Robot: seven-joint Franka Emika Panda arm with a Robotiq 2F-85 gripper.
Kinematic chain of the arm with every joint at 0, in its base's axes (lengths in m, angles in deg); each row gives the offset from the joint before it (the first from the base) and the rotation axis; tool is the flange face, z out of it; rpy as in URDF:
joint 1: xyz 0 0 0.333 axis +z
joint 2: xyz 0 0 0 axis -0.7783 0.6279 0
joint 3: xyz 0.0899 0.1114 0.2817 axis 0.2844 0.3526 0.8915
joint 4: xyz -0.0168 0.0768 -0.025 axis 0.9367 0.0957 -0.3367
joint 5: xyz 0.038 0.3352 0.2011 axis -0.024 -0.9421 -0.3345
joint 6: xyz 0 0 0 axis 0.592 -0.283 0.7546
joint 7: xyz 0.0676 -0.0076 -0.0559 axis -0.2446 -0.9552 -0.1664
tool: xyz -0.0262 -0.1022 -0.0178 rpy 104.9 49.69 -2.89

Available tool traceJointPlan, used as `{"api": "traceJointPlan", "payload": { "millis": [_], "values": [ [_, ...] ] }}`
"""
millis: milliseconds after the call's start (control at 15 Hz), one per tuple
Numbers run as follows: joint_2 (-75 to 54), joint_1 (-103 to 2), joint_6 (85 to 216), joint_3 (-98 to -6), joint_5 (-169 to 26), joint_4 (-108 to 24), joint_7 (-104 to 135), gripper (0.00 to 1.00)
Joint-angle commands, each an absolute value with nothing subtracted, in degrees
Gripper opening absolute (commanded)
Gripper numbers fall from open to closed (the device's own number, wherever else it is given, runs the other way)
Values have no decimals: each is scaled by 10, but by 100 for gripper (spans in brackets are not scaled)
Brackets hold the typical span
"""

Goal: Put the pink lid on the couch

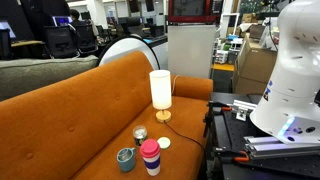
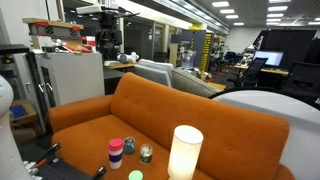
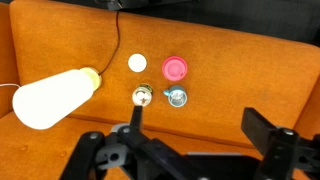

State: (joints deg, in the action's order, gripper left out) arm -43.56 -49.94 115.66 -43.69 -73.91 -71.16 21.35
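Note:
The pink lid (image 1: 150, 149) sits on top of a white cup standing on the seat of the orange couch (image 1: 70, 110). It also shows in an exterior view (image 2: 116, 146) and from above in the wrist view (image 3: 175, 68). The couch fills the wrist view (image 3: 240, 60) and shows in an exterior view (image 2: 150, 105). My gripper (image 3: 200, 122) is open and empty, high above the seat, with the pink lid beyond its fingertips. The gripper itself is partly in sight in both exterior views.
On the seat next to the cup are a teal cup (image 3: 178, 97), a small glass jar (image 3: 143, 96), a flat white disc (image 3: 137, 62) and a white table lamp (image 1: 160, 90) with a cord. The robot's white base (image 1: 295, 80) stands beside the couch.

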Motion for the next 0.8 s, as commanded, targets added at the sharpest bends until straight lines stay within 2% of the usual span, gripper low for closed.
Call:
{"api": "traceJointPlan", "payload": {
  "millis": [0, 733],
  "values": [
    [-435, -498, 1155, -438, -739, -710, 214, 100],
    [-347, -498, 1199, -438, -735, -741, 244, 100]
  ]
}}
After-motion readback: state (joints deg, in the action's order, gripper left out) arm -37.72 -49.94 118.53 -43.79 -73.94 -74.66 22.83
